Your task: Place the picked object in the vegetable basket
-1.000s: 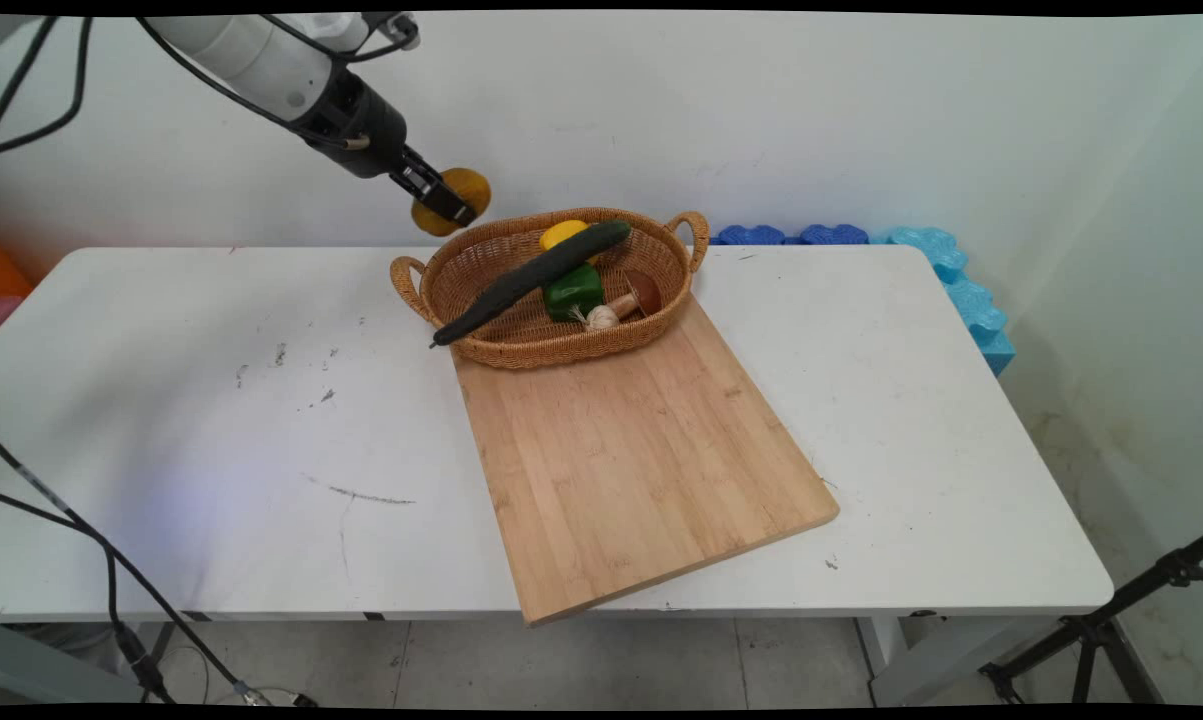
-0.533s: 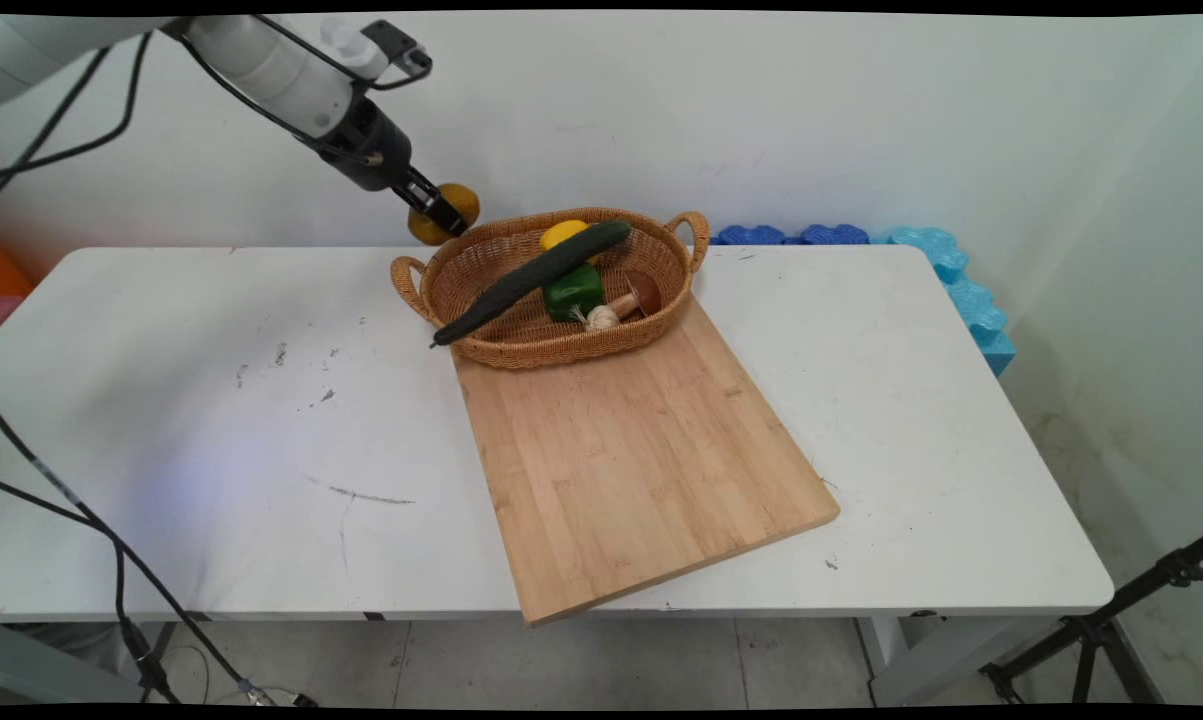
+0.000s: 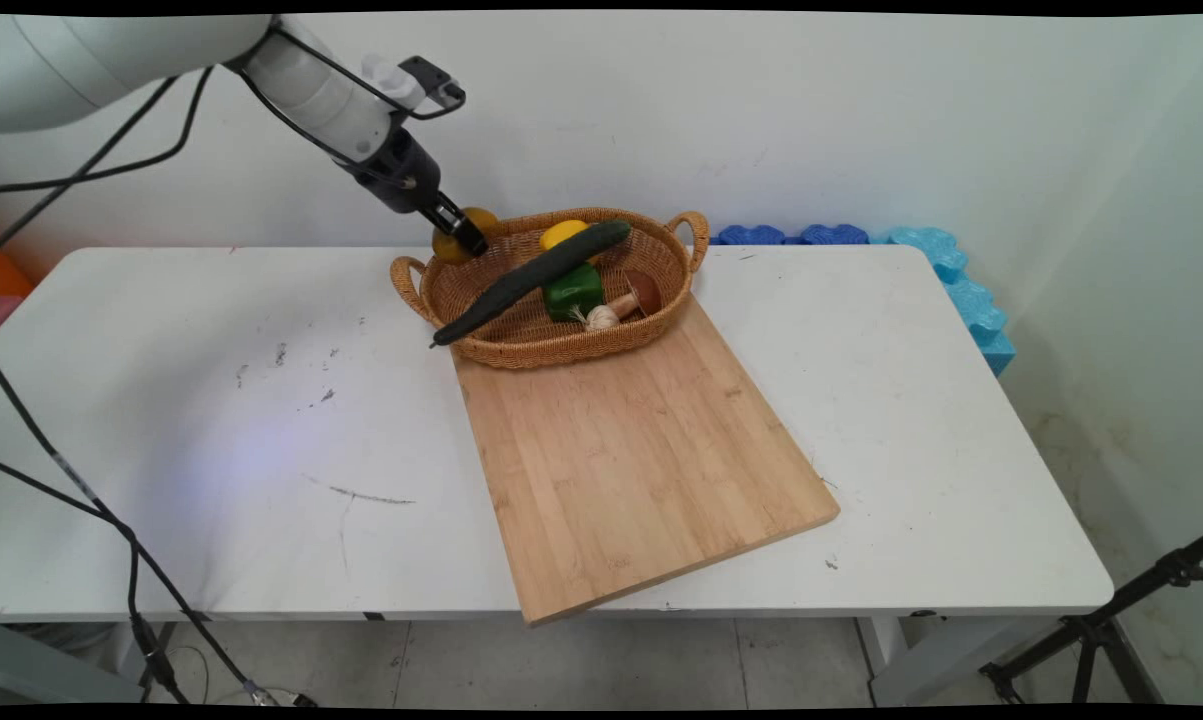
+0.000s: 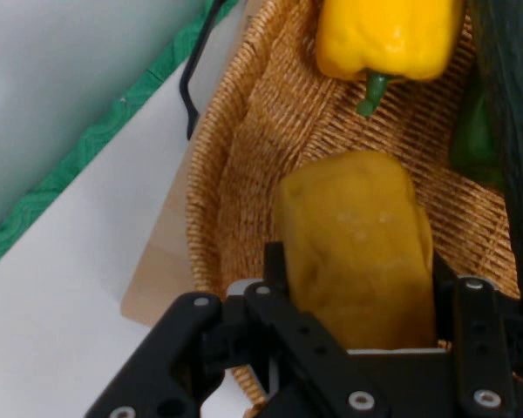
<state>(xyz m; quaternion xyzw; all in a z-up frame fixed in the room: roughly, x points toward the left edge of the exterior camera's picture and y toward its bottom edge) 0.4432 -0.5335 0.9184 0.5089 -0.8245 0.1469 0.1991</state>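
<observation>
Desk point(image 3: 211, 420): white, fills most of the frame. Cutting board point(image 3: 631, 460) lies angled at centre, its far end tucked under the basket point(image 3: 661, 262) at upper centre.

Arm enters from upper left. Over the last second the pincer point(image 3: 461, 235) has come down and rightward: earlier it hung clear of the basket against the wall; now it sits at the basket's upper-left rim.

Pincer is clamped on a yellow-orange lump, probably a potato point(image 4: 357, 248); the hand view shows it held between the fingers point(image 4: 275, 266), above the wicker inside of the basket.

Basket contents unmoved: long cucumber point(image 3: 531, 282) poking over the lower-left rim, yellow pepper point(image 4: 388, 35), green pepper point(image 3: 573, 290), garlic point(image 3: 601, 317), a brown piece beside it.
</observation>
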